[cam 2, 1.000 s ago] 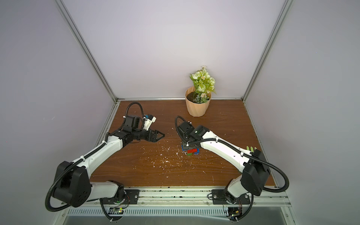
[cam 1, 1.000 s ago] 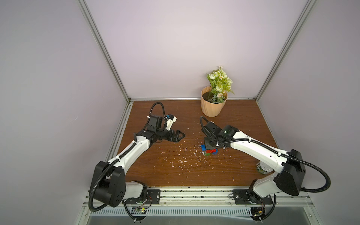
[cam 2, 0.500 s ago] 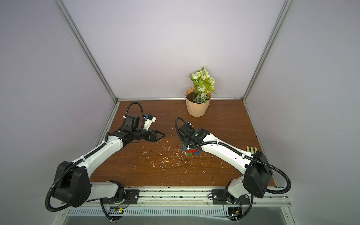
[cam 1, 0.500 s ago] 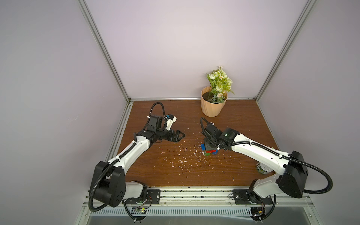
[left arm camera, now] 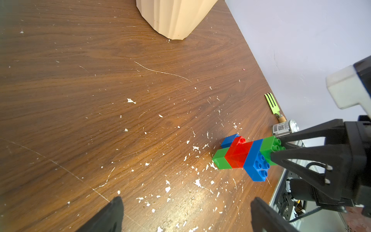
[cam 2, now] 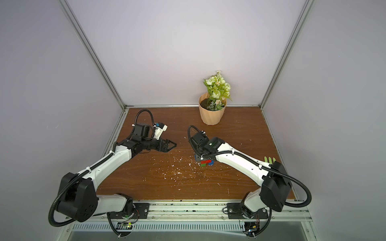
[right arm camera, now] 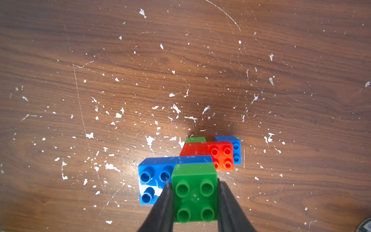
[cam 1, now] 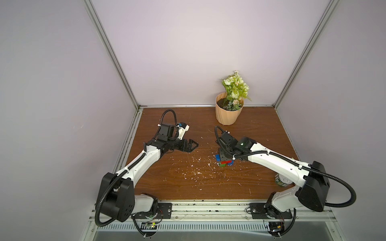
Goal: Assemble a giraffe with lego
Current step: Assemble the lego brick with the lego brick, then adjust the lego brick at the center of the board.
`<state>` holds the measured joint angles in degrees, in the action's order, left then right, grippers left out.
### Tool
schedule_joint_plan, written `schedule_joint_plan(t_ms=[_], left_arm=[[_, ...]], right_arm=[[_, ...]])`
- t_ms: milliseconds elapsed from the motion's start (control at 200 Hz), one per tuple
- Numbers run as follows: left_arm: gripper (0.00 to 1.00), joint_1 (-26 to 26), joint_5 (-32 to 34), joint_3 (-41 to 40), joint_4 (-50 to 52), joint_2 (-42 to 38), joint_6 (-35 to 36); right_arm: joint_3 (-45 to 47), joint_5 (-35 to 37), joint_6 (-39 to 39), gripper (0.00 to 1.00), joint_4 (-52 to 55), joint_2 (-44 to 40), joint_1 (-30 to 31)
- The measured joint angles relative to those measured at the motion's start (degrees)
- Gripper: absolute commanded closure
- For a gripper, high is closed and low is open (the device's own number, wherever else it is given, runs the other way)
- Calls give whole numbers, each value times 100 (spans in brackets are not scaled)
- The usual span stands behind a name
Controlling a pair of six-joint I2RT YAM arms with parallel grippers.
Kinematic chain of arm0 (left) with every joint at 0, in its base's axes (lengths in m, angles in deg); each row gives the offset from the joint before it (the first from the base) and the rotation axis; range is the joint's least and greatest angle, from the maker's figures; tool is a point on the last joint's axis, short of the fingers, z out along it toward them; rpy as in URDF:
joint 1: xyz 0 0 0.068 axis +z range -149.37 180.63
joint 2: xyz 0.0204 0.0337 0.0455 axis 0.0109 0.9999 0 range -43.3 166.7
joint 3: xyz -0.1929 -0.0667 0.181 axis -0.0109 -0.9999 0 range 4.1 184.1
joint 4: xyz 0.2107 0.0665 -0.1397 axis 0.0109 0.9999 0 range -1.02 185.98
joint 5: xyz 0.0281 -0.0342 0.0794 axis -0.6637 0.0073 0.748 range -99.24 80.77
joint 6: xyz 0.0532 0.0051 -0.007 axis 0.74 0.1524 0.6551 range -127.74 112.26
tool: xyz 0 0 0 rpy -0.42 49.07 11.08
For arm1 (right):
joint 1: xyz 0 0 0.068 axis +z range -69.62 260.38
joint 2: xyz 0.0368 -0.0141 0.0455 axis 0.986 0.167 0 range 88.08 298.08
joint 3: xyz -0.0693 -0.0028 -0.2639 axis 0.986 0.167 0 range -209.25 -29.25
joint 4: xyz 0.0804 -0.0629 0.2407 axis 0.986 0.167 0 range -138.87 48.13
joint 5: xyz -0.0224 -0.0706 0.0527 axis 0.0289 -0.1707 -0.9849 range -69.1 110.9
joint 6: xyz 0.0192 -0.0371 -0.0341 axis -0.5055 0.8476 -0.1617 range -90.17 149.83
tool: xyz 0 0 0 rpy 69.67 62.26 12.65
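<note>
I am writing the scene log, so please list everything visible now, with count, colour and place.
giraffe: one, green, blue and red bricks, standing mid-scene
flower pot: one, beige, at the back edge
fork: one, light green, near the right wall
can: one, silvery, beside the fork's handle
flecks: many, white, scattered around the giraffe
table: one, brown wood
left gripper: one, black, open, apart from the giraffe
right gripper: one, black, closed on the giraffe's green top brick
</note>
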<state>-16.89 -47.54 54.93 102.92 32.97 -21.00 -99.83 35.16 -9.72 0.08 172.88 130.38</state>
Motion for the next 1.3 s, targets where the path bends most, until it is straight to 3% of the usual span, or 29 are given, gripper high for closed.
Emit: schedule_joint_plan(t_ms=[290,435,701,936,1121,1296], left_arm=[[0,0,0,0,0,2,0],[1,0,0,0,-2,2,-2],[1,0,15,0,0,9,0],[1,-4,90,0,0,9,2],[1,-4,129,0,0,9,15],[1,-4,140,0,0,28,22]], right_arm=[[0,52,136,27,-105,-170,-63],[103,46,271,20,-365,-691,-57],[1788,33,616,21,-1292,-2218,52],[3080,201,809,29,-2205,-2806,511],[4022,404,920,30,-3082,-3403,820],[4577,564,1056,30,-3871,-3464,925]])
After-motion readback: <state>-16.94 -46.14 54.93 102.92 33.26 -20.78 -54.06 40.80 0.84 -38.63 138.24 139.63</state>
